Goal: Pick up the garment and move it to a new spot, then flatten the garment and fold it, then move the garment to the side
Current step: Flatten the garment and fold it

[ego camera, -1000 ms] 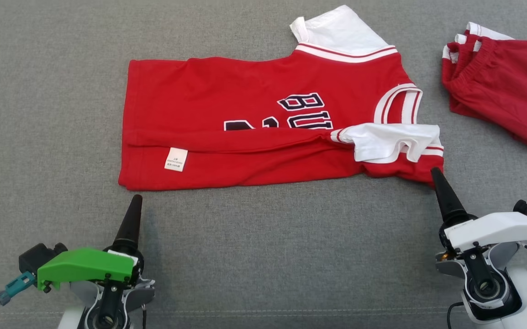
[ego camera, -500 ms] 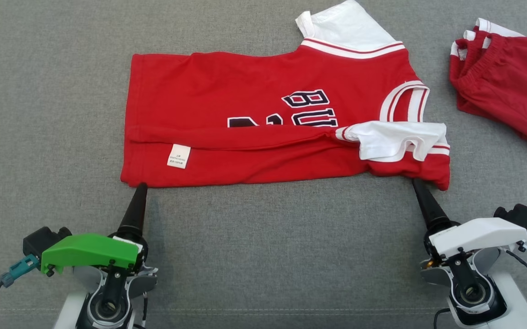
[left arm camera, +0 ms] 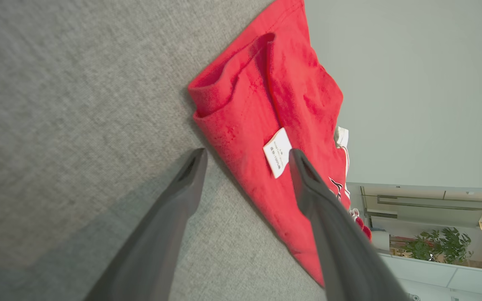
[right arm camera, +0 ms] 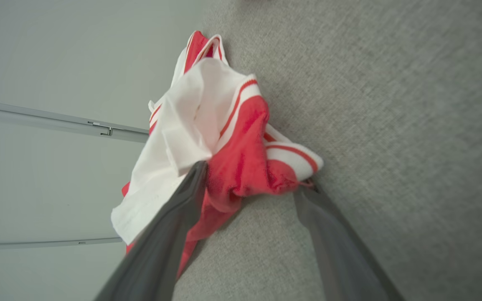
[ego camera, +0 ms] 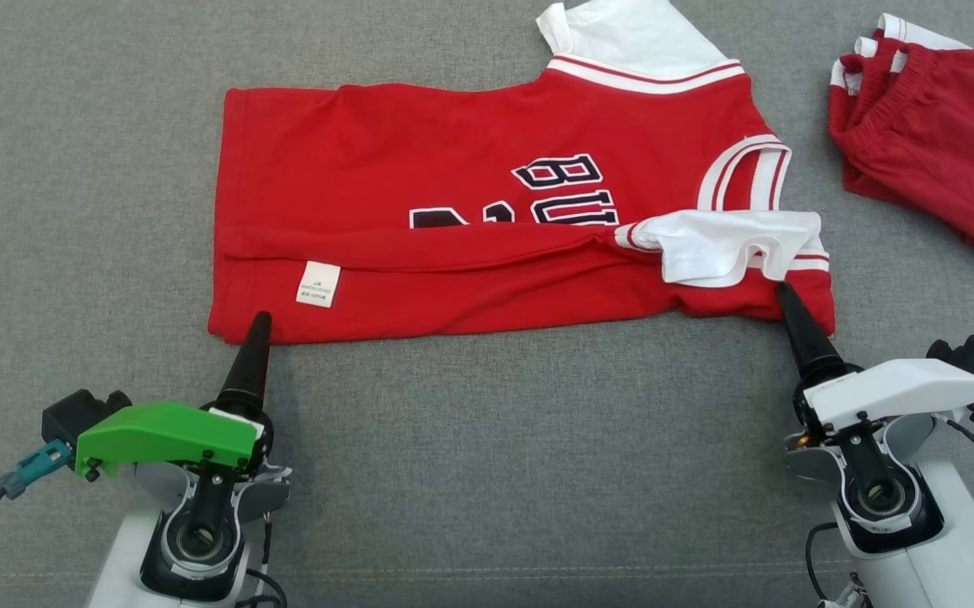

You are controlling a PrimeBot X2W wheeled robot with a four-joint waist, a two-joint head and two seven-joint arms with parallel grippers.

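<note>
Head view: red basketball jersey (ego camera: 470, 211) is lying part-folded on grey fabric surface (ego camera: 495, 464).
Left pincer (ego camera: 257, 325) and right pincer (ego camera: 784, 295), both gaping empty, are straddling its near corners; red shorts (ego camera: 934, 143) are lying apart rightward, bare fabric spreading leftward.

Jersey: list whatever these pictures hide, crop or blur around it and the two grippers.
- Chest lettering: lower half covered, in head view, by the folded-over near edge of the jersey.
- Care tag print: too small in head view, illegible in left wrist view.
- Red shorts: cut off by head view's right edge.
- Right gripper: in right wrist view, bunched cloth hides one fingertip's contact.
</note>
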